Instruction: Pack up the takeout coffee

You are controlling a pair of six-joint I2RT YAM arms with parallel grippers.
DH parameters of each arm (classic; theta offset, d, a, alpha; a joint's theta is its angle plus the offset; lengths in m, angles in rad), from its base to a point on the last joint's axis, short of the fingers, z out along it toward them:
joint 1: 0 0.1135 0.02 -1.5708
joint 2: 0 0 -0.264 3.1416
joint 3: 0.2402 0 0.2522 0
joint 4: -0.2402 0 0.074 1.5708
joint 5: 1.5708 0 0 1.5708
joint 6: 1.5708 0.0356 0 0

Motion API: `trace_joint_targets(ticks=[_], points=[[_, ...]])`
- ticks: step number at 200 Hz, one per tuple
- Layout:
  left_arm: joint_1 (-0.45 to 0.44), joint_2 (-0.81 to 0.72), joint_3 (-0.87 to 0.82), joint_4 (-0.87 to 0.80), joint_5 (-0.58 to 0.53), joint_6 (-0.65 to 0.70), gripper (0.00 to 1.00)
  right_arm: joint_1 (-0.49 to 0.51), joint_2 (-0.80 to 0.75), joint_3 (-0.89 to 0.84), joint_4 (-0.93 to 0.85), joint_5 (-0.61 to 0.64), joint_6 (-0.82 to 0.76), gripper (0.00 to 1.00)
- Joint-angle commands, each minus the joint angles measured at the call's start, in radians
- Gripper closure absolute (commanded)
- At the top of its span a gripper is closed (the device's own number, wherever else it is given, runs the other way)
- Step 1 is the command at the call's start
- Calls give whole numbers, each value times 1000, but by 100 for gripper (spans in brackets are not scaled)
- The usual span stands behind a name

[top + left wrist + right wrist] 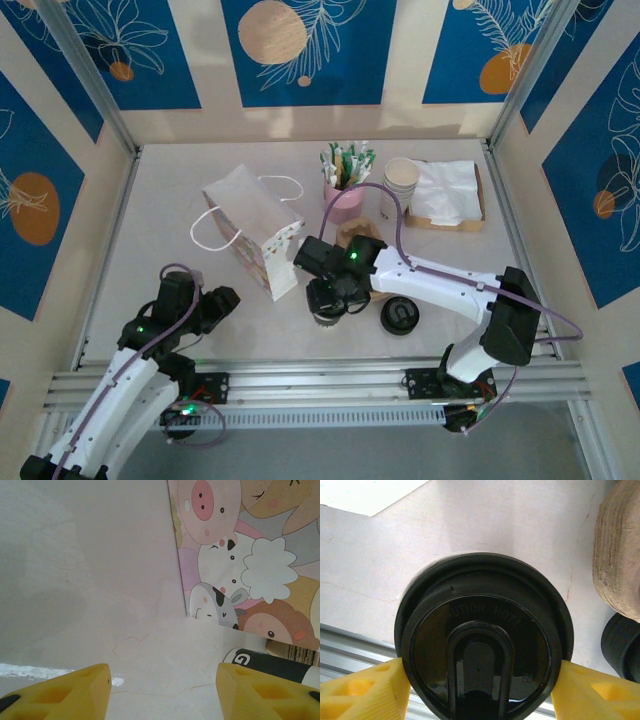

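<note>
The takeout coffee [480, 645] is at the near edge of the bench [180, 200], about midway along it. It is outside the paper bag [255, 235], so the packing itself is not yet done. The right tool [480, 672] has its two yellow fingers [365, 692] open on opposite sides of the black lid, so it is not yet pinching the cup at the top. It is not possible to tell whether the cup rests on the bench.

Just beside the cup, toward the right edge, lies a loose black lid [398, 317]. Behind the cup is a brown cardboard piece [355, 235], probably a cup tray.

The bag stands further toward the left edge, and its cartoon side faces the near edge. The left tool [162, 690] is low over the bench beside the bag, spread, with nothing between its fingers.

Judging from this, the grasp is not yet done. What remains is to grip the cup, carry it and set it down upright in its place.
</note>
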Motion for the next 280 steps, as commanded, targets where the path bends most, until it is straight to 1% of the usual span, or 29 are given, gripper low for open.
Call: trace_joint_targets(ticks=[1, 76, 112, 209, 245, 280], points=[[-15, -7, -22, -16, 21, 1, 44, 10, 40, 28, -64, 0, -11, 31], [-31, 18, -37, 18, 30, -15, 45, 28, 43, 96, -118, 31, -12, 31], [-37, 23, -38, 24, 23, -16, 45, 31, 37, 121, -116, 35, -18, 31], [-48, 23, -49, 30, 10, -21, 45, 29, 66, 73, -57, 7, -22, 30], [-50, 24, -50, 31, 6, -21, 45, 26, 75, 58, -57, 1, -24, 30], [-51, 25, -54, 32, 3, -22, 45, 27, 93, 71, -101, 17, -28, 30]])
